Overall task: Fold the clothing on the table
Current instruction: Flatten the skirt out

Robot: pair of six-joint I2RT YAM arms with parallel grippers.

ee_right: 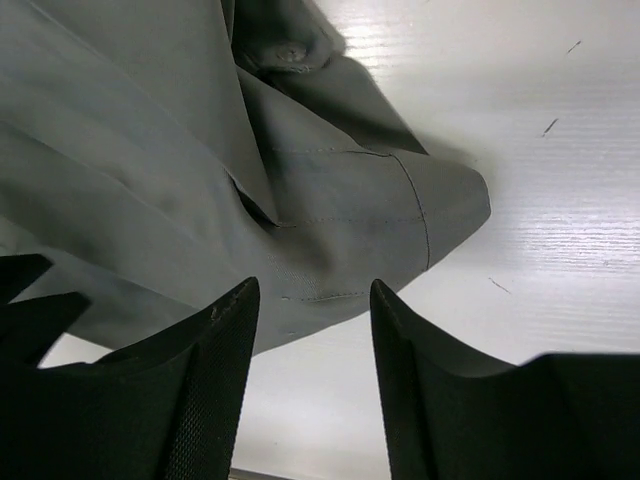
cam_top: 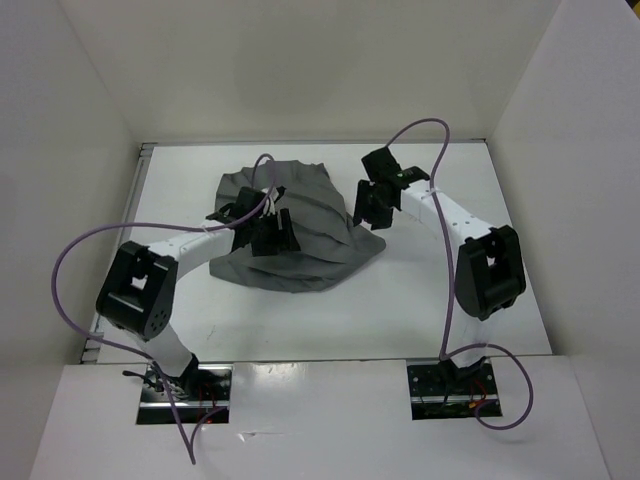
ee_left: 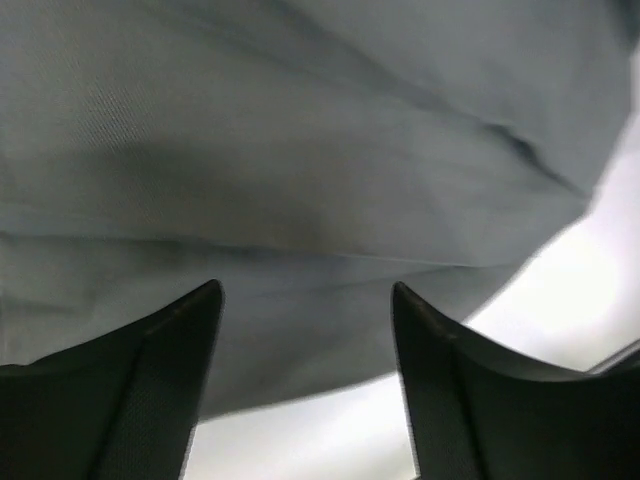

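The cloth (cam_top: 305,205) is lying in a rumpled grey heap on the bench (cam_top: 440,300), with creases running across it.

The left jaws are hanging over the middle of the heap, and in the top view the cloth is spreading out on every side of them. In the left wrist view they are standing spread, with nothing pinched between them. The cloth (ee_left: 300,150) is filling the view ahead of the gap. Its edge is slanting across behind the tips, and bare bench (ee_left: 590,280) is showing low in the gap and off to the right. I cannot tell whether the tips are touching the fabric.

The right jaws are hanging just beside the heap's right edge. They too are standing spread and are gripping nothing. Ahead of them, mostly to their left, the cloth (ee_right: 330,200) is lying in folds, and a stitched corner is pointing right onto the bench (ee_right: 560,200). The gap between the jaws is lining up with the near hem of that corner. A small round button (ee_right: 291,52) is sitting in a fold farther ahead. A few short dark marks (ee_right: 550,127) are showing on the bench to the right of the jaws.
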